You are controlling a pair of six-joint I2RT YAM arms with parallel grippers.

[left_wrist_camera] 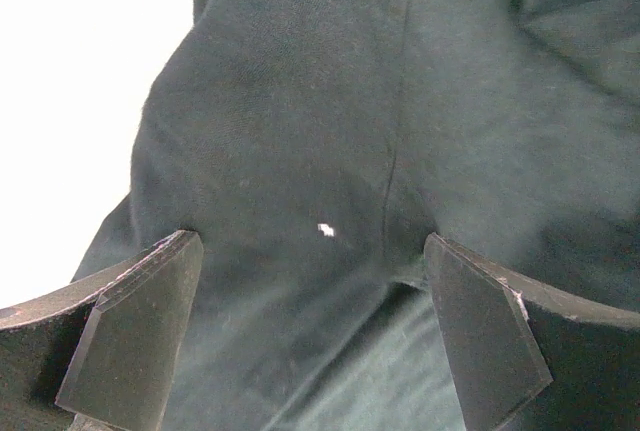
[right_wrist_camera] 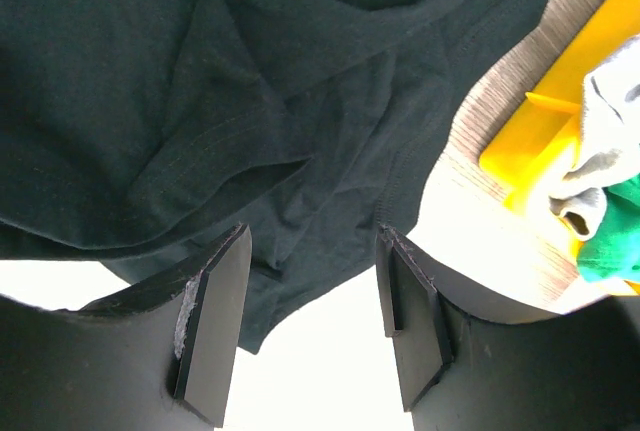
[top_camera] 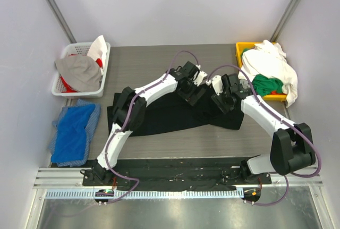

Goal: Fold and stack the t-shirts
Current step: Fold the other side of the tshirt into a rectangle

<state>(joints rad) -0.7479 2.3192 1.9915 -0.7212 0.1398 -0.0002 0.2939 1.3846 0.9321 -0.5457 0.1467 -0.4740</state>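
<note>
Centrally on the grey table [top_camera: 159, 59] lies a large black t-shirt [top_camera: 170, 115], spread flat but rumpled, with both arms reaching over it. At the far right, a yellow bin [top_camera: 241, 51] holds a white t-shirt [top_camera: 271, 64] and a green t-shirt [top_camera: 267, 84]. At the far left, a white basket [top_camera: 61, 88] holds grey and red clothes, with a blue cloth [top_camera: 74, 133] nearer. The left gripper [left_wrist_camera: 310, 251] hovers over the black fabric, jaws spread wide, holding nothing. The right gripper [right_wrist_camera: 312, 241] has its jaws partly apart over the shirt's edge, not pinching it.
</note>
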